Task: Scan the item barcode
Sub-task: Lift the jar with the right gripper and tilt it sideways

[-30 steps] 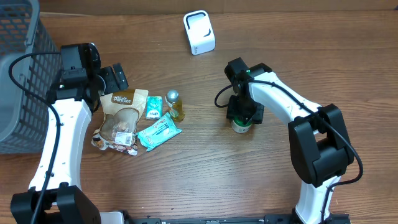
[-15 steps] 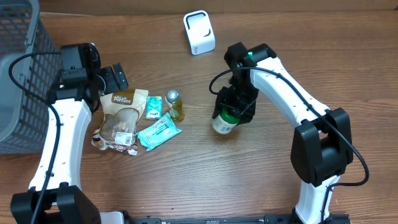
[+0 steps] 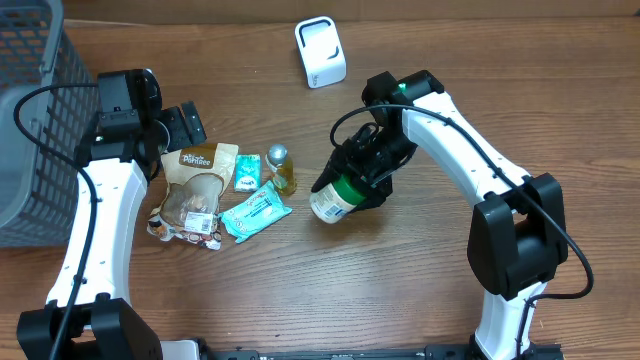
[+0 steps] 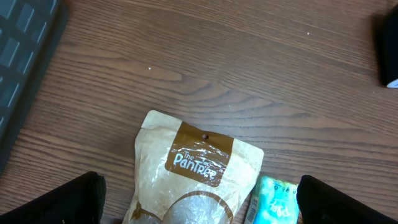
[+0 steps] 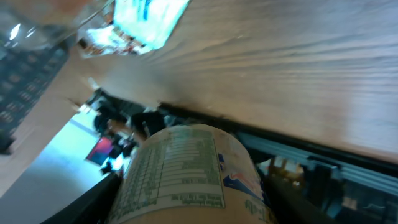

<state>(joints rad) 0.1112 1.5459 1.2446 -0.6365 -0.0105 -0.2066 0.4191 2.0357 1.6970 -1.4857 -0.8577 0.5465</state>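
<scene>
White plastic with a green band: a round tub (image 3: 328, 203), clamped crosswise in the right tool (image 3: 360, 175), tipped well over with its base toward the front edge of the counter (image 3: 420, 290) and, by the look of it, lifted clear of the wood. Positioned just right of the small bottle (image 3: 281, 168), well apart from the white scanner (image 3: 320, 52) at the far side. From the wrist view, printed label (image 5: 177, 171) with a nutrition panel turned toward the lens; barcode not made out.

Probably rigid and light to middling in weight. Glossy wall likely slick, so liable to roll or slip in a loose pinch. Best held across the upper body near the green band, leaving the label bare for the scanner.

Left tool (image 3: 183, 127) spread wide and holding nothing, hovering over the top of the brown pouch (image 4: 193, 168).
</scene>
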